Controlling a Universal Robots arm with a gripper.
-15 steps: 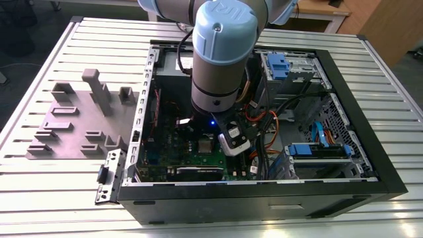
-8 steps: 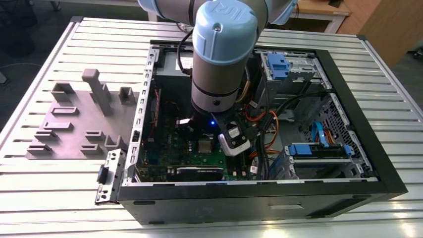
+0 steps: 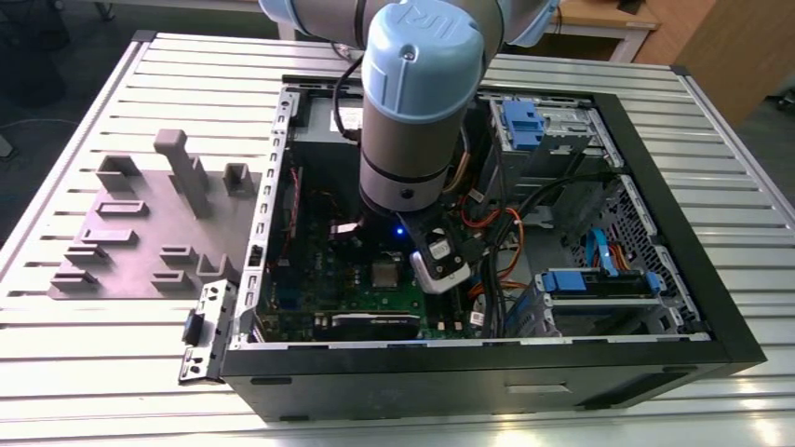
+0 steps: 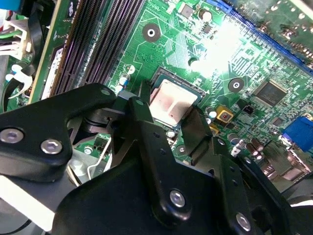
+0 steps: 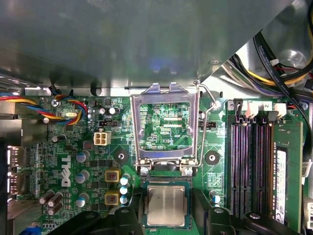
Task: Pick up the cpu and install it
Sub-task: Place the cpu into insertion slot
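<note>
At the exterior view's left, a grey plastic fixture [image 3: 130, 233] lies on the slatted table [image 3: 74, 372]. In the middle stands the open computer case [image 3: 497, 377], and the arm [image 3: 416, 112] reaches down into it over the green motherboard [image 3: 360, 293]. In the first wrist view the cpu [image 5: 166, 205] lies flat in its socket, beside the flipped-open socket frame [image 5: 136, 132]. The gripper [image 4: 168, 108] has its fingers [image 5: 205, 218] spread, one at each side of the chip; whether they touch it I cannot tell. Blue drive brackets [image 3: 597, 282] sit at the exterior view's right.
</note>
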